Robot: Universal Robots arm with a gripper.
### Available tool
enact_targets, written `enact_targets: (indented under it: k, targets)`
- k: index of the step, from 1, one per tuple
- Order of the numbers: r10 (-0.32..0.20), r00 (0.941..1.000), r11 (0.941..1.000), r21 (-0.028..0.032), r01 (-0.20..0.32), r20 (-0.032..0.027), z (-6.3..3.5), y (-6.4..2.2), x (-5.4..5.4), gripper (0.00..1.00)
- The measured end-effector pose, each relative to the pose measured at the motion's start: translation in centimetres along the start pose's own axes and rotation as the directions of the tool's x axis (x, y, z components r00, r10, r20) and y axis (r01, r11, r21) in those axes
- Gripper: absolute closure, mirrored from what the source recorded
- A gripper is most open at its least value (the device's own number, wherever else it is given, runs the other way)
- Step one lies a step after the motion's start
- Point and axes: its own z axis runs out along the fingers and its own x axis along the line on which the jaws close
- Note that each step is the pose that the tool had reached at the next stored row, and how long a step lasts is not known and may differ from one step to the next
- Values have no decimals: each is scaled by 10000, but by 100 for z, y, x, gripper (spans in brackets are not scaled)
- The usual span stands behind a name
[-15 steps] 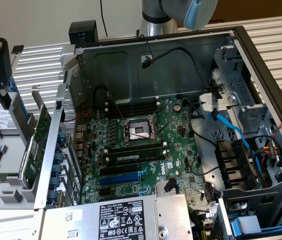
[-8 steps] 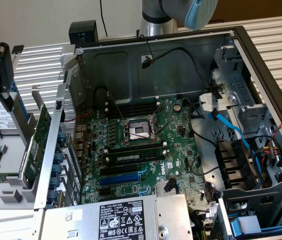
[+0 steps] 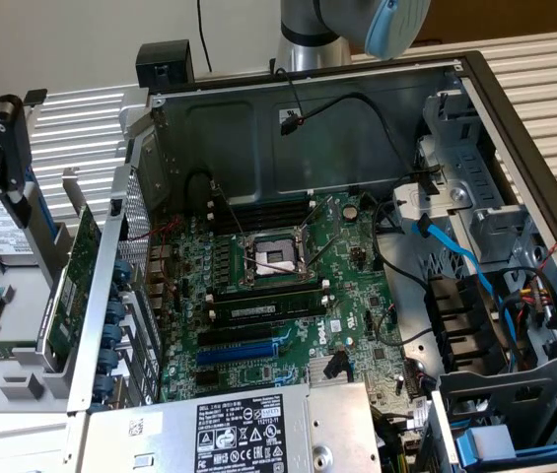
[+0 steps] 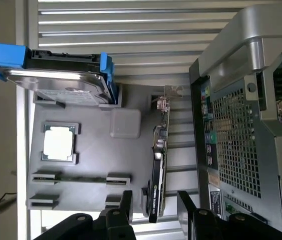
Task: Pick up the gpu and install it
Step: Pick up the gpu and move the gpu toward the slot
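Pincer (image 4: 153, 192) spread wide and holding nothing, I hover at a parts tray beside an opened desktop tower. The gpu (image 4: 156, 165), a thin green circuit card with a black fan shroud and a silver metal end bracket, stands on edge in a slot of the flat grey plastic holder tray (image 4: 96, 150).

From my wrist, the gpu lines up with the pincer's gap. One black finger (image 4: 126, 205) falls to each side of its near end, with a flat face turned toward each. I cannot tell whether the fingers are down at the gpu's level or above it, and no contact shows.

The long axis of the gpu runs straight away from the pincer, square to the line between my fingertips. Its black shroud lies at the end nearest me and its silver bracket (image 4: 168, 95) at the far end.

To one side of the pincer, just beyond the gpu, rises the silver perforated wall of the computer case (image 4: 240, 130). To the other side, on the same tray, are a square silver processor chip (image 4: 59, 142) and, farther ahead, a hard drive in a blue plastic carrier (image 4: 61, 80).

In the exterior view the gpu (image 3: 73, 281) stands upright just outside the case wall, apart from the large green motherboard (image 3: 298, 276) inside. By my judgement the pick-up is not yet made.
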Motion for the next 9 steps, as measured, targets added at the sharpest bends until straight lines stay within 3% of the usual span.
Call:
enact_targets:
  k: [9]
  targets:
    - [197, 9997, 9997, -137, -195, 116, 98, -11, -7, 52]
